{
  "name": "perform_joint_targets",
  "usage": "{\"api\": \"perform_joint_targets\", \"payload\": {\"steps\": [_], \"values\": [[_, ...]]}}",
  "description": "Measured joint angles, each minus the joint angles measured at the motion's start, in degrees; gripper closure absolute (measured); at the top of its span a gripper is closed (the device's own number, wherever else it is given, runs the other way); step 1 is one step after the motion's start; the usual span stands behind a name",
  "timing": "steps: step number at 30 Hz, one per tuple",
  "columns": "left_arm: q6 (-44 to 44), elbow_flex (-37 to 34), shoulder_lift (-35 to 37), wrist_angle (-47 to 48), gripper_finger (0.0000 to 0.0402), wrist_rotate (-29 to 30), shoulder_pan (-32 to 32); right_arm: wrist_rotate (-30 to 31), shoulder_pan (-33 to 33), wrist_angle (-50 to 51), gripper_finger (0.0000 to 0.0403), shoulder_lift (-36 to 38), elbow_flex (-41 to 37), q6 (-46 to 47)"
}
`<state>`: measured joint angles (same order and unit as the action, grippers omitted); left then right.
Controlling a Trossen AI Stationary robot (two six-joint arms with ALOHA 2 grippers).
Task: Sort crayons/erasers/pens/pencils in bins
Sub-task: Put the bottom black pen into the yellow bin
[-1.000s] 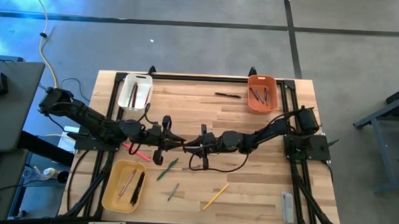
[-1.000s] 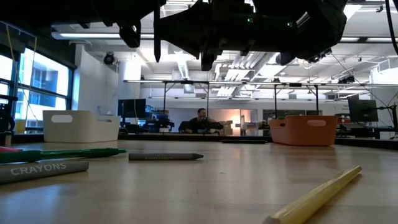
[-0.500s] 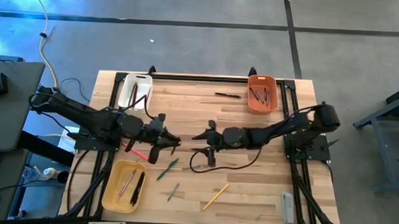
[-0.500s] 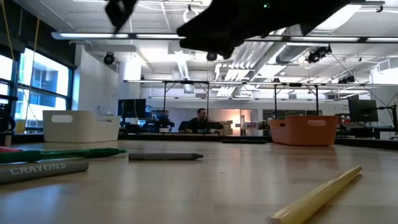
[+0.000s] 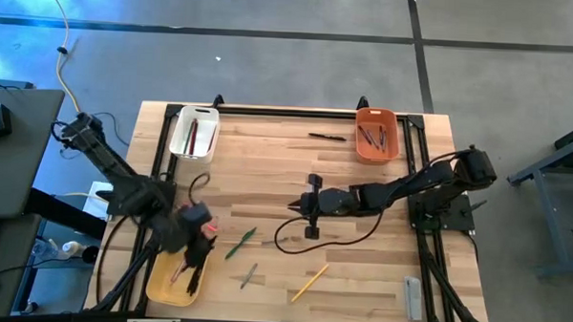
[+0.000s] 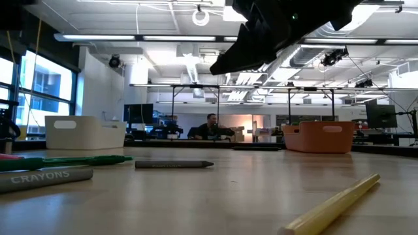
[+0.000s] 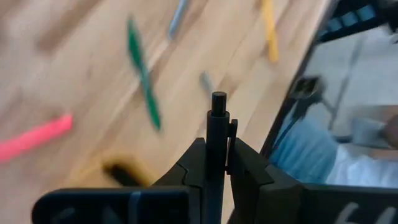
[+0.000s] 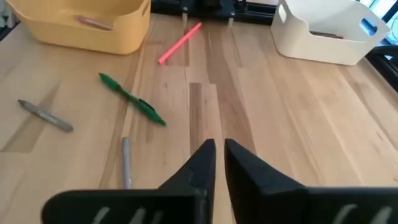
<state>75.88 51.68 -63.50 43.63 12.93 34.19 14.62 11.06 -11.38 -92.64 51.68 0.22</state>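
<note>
Pen pinched upright in my left end effector | yellow bin directly below-left, lower left of high view | right end effector narrow, empty, mid-table

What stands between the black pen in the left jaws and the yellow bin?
Nothing visible does. The left gripper, jaws shut on the black pen, hangs at the yellow bin's corner nearest the table's middle, with no stick or arm between them. The right gripper is mid-table, shut and empty.
</note>
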Motion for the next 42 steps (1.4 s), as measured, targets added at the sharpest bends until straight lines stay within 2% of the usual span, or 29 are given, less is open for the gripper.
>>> {"api": "perform_joint_targets", "payload": {"steps": [9,15,20,27,31,42], "values": [[31.2,0.0,-7.9,11.0,0.0377,8.4,15.4,0.2,0.2,0.7,0.0398,0.0,0.0,-0.3],[43.9,-0.4,-12.9,18.5,0.0377,10.3,20.6,0.3,0.2,0.8,0.0402,0.0,0.0,-0.3],[46.7,-1.3,-15.9,17.3,0.0377,9.9,21.8,0.3,0.2,0.8,0.0402,0.0,0.0,-0.3],[46.6,-3.4,-17.6,13.1,0.0377,4.2,21.9,0.2,0.2,0.7,0.0402,0.0,0.0,-0.3],[46.7,-4.8,-17.6,12.4,0.0373,3.8,21.9,0.2,0.2,0.7,0.0403,0.0,0.0,-0.3],[42.9,-6.0,-17.6,11.8,0.031,-1.1,21.8,0.2,0.2,0.8,0.0403,-0.1,0.0,-0.2]]}}
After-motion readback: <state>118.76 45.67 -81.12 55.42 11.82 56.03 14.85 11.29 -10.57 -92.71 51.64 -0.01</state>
